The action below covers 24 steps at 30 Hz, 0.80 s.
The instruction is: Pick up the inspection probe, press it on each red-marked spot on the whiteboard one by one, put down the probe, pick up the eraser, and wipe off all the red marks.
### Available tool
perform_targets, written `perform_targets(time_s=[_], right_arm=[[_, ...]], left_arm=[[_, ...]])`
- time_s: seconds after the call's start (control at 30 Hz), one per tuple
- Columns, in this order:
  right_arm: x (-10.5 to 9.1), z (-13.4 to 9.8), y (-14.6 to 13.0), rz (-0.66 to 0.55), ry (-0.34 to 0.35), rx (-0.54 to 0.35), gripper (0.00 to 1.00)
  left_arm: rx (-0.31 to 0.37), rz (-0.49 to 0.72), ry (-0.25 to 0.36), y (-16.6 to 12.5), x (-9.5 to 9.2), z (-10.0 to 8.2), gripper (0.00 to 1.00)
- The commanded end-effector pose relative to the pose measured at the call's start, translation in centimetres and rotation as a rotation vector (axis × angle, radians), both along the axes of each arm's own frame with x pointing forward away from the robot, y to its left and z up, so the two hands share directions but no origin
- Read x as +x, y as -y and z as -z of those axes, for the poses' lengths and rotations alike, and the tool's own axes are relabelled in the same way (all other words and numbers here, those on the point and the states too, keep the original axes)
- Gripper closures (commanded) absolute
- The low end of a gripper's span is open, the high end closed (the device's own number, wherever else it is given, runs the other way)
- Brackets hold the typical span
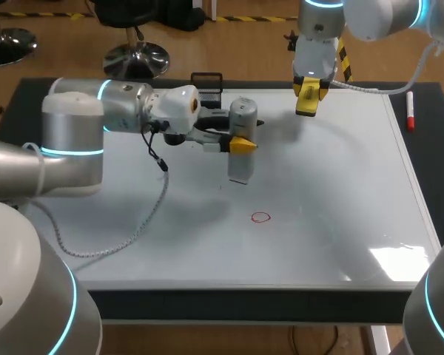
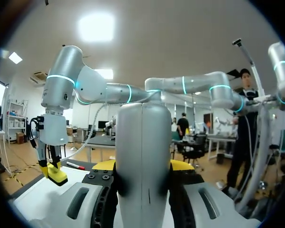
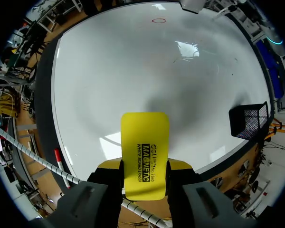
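Bare whiteboard [image 1: 340, 192] between red mark [image 1: 260, 217] and probe [image 1: 240, 168]

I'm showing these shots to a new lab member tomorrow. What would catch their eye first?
Likely the grey inspection probe, held upright in the left tool over the middle of the whiteboard. Next comes the bright yellow eraser, gripped in the right tool above the board's far edge. Then the single red ring drawn nearer the front.
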State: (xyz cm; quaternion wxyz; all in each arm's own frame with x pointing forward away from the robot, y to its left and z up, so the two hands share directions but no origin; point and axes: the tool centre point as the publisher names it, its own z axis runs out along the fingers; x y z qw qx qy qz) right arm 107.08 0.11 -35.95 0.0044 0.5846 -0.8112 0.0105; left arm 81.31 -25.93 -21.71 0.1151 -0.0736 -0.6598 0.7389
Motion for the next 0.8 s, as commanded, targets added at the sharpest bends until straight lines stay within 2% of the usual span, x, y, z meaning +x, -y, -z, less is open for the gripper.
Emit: perform_targets(time_s=[0.03,0.37,0.8], right_arm=[[0.0,-0.2,0.1,-0.002,0.001,-0.004,1.00],[0.0,-0.2,0.1,-0.002,0.001,-0.004,1.00],[0.0,-0.2,0.1,-0.002,0.001,-0.004,1.00]], left_arm=[[-0.007,0.051,-0.010,1.0,0.1,0.8,1.00],[-0.006,0.100,-0.055,2.0,-2.0,2.4,1.00],[-0.030,0.115,-0.083,2.9,-3.3,4.6,1.00]])
